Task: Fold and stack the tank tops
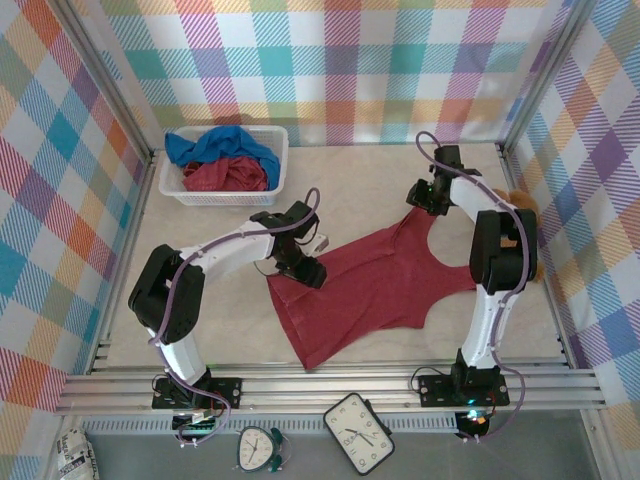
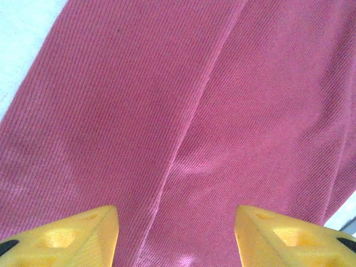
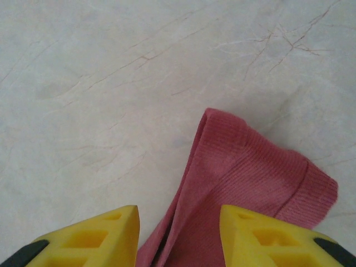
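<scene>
A: Where were the tank tops?

B: At far left, the blue top and one red top lay in the basket. The other red tank top was spread at the middle, its long axis running from the hem at left to the straps at right.

A: Which arm was nearer to what?

B: The left gripper hung just over the hem, jaws half open, holding nothing. The right gripper was at one strap, jaws partly apart. The strap lay between them, not pinched, I judged.
</scene>
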Controlling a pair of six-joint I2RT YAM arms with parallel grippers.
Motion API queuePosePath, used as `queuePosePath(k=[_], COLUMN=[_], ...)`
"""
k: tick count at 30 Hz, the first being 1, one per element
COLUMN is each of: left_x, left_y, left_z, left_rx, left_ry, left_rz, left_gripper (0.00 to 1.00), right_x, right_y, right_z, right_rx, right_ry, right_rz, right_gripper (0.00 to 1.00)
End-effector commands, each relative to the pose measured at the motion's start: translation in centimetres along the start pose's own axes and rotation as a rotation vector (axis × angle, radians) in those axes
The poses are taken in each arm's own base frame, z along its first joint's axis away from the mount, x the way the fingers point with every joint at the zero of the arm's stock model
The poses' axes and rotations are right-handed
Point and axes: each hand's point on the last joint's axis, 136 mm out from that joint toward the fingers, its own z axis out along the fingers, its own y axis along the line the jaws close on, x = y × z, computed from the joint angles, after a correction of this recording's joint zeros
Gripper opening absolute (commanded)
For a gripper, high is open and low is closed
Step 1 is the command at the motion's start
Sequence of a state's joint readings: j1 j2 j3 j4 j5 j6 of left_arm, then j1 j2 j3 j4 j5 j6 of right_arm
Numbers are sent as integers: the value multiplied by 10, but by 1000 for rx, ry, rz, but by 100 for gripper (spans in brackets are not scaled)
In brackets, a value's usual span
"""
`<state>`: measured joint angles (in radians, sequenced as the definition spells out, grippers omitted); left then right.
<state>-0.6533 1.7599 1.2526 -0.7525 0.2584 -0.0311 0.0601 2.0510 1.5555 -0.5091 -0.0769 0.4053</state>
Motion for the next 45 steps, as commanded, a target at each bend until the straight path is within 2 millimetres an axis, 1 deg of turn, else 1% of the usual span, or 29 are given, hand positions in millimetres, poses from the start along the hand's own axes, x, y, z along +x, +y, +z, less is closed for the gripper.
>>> queuePosePath(k=[1,4,11,14,18,20,21,23,24,28,33,35,38,40,43,45], left_x=[13,19,31,34,38,40,42,44,45,47,52,54,55,56,57,59], left_y=[6,8,16,19,24,25,24,25,25,25,25,25,24,24,23,22], left_z=[10,15,28,30,31,33,33,34,35,36,38,39,37,37,34,32], left_rx=[-25,-27,-45,-59,-65,-62,-59,-59,-60,-54,-47,-47,-41,-36,-32,-25], left_ry=[41,53,97,116,123,130,136,143,143,147,160,166,166,174,178,180], left_rz=[-25,-34,-47,-46,-62,-64,-66,-68,-67,-73,-82,-83,-81,-79,-75,-70], left_gripper=[57,57,57,57,57,57,57,57,57,57,57,57,57,57,57,57], right_x=[-10,-8,-9,-5,-6,-9,-11,-15,-18,-29,-37,-37,-32,-28,-24,-20], right_y=[5,-1,-9,-14,-13,-10,-7,-3,2,16,19,18,12,9,-2,-13], right_z=[8,20,35,42,43,40,39,35,30,11,-19,-27,-34,-37,-38,-33], right_rx=[20,76,171,200,195,180,170,147,122,24,-101,-162,-225,-299,-373,-389], right_ry=[-10,8,37,52,58,51,45,39,24,-37,-119,-140,-160,-180,-207,-203], right_rz=[66,75,72,74,63,54,49,47,46,61,126,159,203,231,287,312], right_gripper=[41,40,37,31,16,11,7,1,0,0,0,0,0,0,0,0])
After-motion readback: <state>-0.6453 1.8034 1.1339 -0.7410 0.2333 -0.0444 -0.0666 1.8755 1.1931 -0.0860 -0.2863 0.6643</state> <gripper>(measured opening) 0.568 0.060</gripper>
